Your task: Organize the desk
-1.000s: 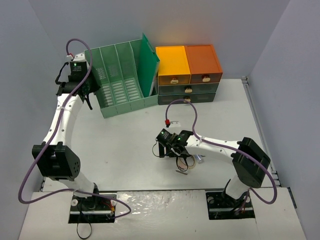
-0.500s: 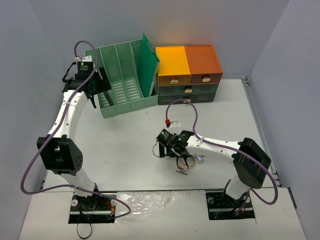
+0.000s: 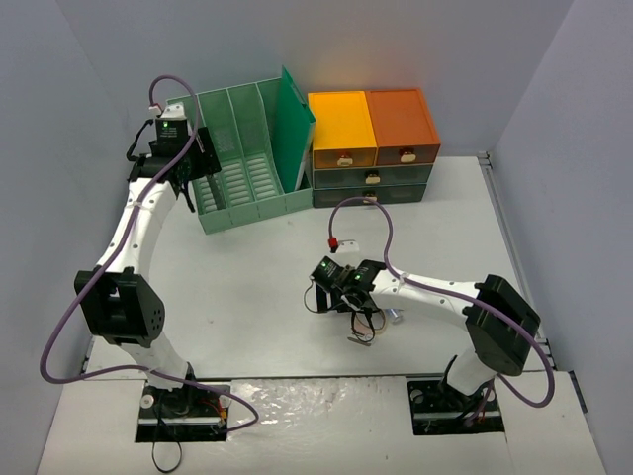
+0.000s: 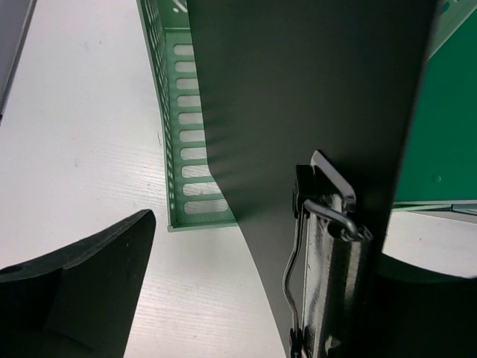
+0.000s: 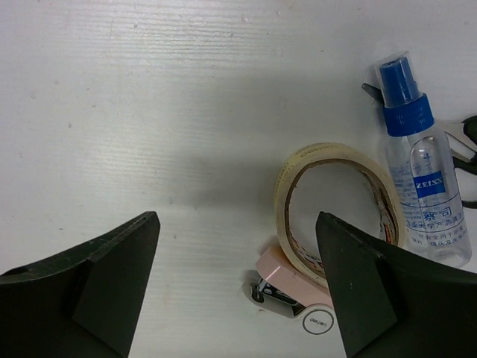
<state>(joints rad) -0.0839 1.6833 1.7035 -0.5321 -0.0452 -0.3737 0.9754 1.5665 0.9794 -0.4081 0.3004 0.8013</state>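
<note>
Lying on desk (image 3: 247, 267): tape roll (image 5: 328, 151), pink stapler (image 5: 287, 280) touching it, spray bottle (image 5: 425, 179) just beside.
Desk position: under both arms, spanning the floor of the view.
Right gripper (image 5: 237, 224): jaws wide, empty, above bare desk beside the roll.
Left gripper (image 3: 198, 163): jaws apart at mint-green file rack (image 3: 247, 168); dark clipboard (image 4: 298, 89) between them, left finger (image 4: 89, 291) clear of it.

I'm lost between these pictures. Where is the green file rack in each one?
Top view: green file rack at upper left, beside the orange drawers.
Left wrist view: the rack fills the top, partly behind a dark clipboard.
Right wrist view: not in it.
Shared landmark: the white desk, seen in all three.
</note>
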